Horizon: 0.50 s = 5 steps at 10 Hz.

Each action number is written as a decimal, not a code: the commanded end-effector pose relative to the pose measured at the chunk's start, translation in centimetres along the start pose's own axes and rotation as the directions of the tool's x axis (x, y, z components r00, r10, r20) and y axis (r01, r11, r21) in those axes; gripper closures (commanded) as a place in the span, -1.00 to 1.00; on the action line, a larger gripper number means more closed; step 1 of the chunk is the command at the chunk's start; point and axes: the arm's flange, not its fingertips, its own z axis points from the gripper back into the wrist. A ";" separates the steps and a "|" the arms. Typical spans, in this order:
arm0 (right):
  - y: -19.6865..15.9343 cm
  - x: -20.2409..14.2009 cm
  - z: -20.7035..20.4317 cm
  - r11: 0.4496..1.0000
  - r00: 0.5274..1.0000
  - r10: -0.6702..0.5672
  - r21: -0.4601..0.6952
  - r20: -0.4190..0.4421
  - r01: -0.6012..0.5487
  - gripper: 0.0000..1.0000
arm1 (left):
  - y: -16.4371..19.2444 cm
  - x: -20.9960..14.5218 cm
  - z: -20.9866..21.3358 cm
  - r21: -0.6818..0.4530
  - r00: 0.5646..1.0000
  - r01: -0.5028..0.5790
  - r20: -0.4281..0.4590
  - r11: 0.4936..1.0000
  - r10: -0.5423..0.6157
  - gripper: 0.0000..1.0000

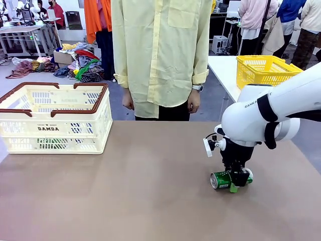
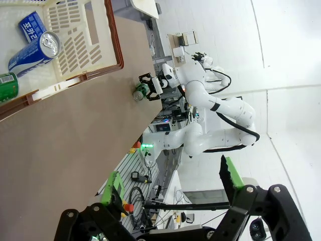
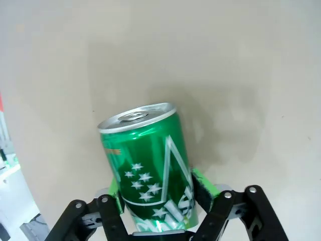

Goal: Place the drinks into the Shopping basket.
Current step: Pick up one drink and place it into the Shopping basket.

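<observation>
A green can (image 1: 223, 179) with white lettering lies on its side on the brown table at the right. My right gripper (image 1: 234, 183) stands over it, and in the right wrist view its green pads (image 3: 203, 188) press on both sides of the green can (image 3: 148, 165). The cream Shopping basket (image 1: 100, 103) with the dark red rim stands at the far left. In the left wrist view it (image 2: 75, 40) holds two blue-and-white cans (image 2: 35, 47) and another green can (image 2: 7, 85). My left gripper (image 2: 169, 170) hangs open with nothing between its fingers.
A person in a pale yellow shirt (image 1: 160, 50) stands at the far edge of the table, hands down. A yellow mesh basket (image 1: 266, 68) sits on a white table at the back right. Bare tabletop (image 1: 150, 191) lies between the can and the basket.
</observation>
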 end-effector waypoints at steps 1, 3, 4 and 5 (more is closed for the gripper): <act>-0.6 -0.1 -0.1 0.999 1.000 -0.022 0.044 -0.021 0.023 1.00 | -0.1 -0.4 -0.2 0.002 1.000 0.003 -0.004 1.000 -0.003 -1.00; -0.4 0.1 0.0 0.998 0.999 -0.037 0.053 -0.038 0.039 1.00 | -0.1 -0.4 -0.2 0.002 1.000 0.003 -0.004 1.000 -0.003 -1.00; -0.3 0.2 0.4 0.997 0.997 -0.050 0.059 -0.050 0.053 1.00 | -0.1 -0.4 -0.2 0.002 1.000 0.003 -0.004 1.000 -0.003 -1.00; -0.1 0.4 1.0 0.995 0.995 -0.076 0.066 -0.058 0.080 1.00 | -0.1 -0.4 -0.2 0.002 1.000 0.003 -0.004 1.000 -0.003 -1.00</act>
